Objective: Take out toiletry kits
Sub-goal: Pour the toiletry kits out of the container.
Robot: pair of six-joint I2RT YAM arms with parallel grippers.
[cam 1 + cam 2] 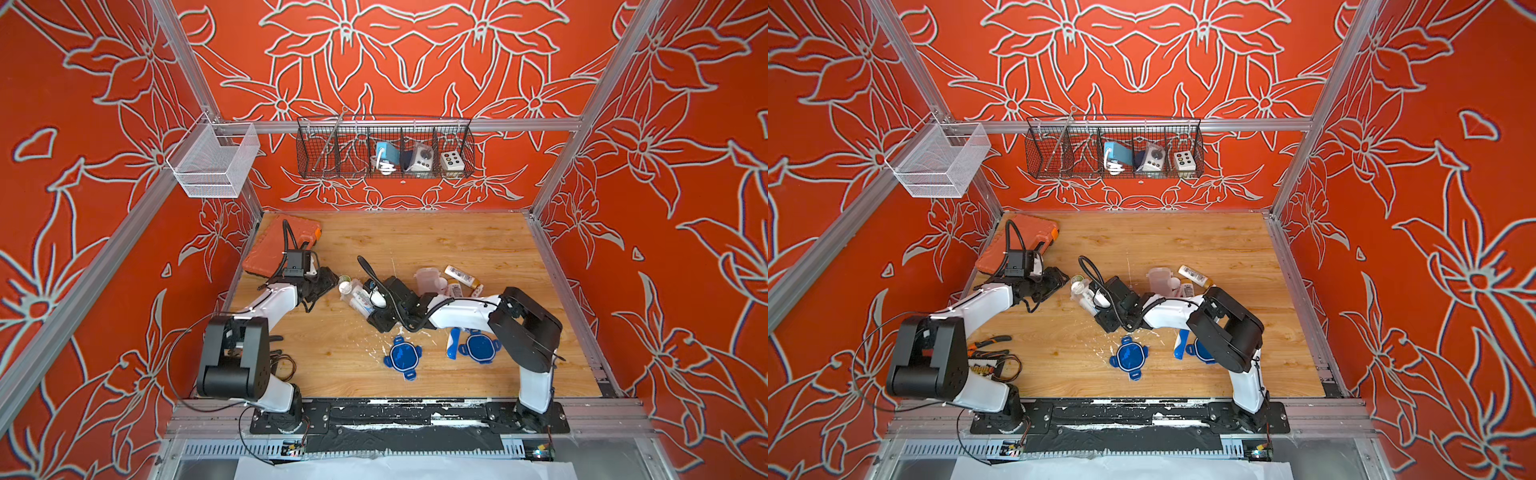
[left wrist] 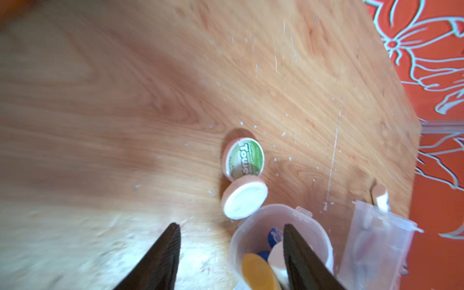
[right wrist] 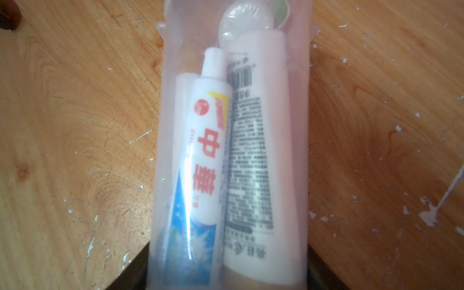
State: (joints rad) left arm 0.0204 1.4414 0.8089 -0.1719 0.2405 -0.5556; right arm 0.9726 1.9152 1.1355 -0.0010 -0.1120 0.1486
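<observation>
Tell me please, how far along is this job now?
Done: both lids are off; bottles lie beside the far jar; the tin is out. In hand: the right jaws grip the second jar. To do: its toothpaste and tube are inside, to be taken out.

a lab test booth: aluminium frame [image 1: 519, 124], orange flower-print walls [image 1: 415, 54], wooden tabletop [image 1: 436, 241], hanging wire basket [image 1: 332, 162]

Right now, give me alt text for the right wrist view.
A clear jar is held at its near end between the right gripper's dark jaws, over the wooden table. Inside sit a toothpaste tube with red characters and a white barcoded tube; a pale round item shows at the far end.
</observation>
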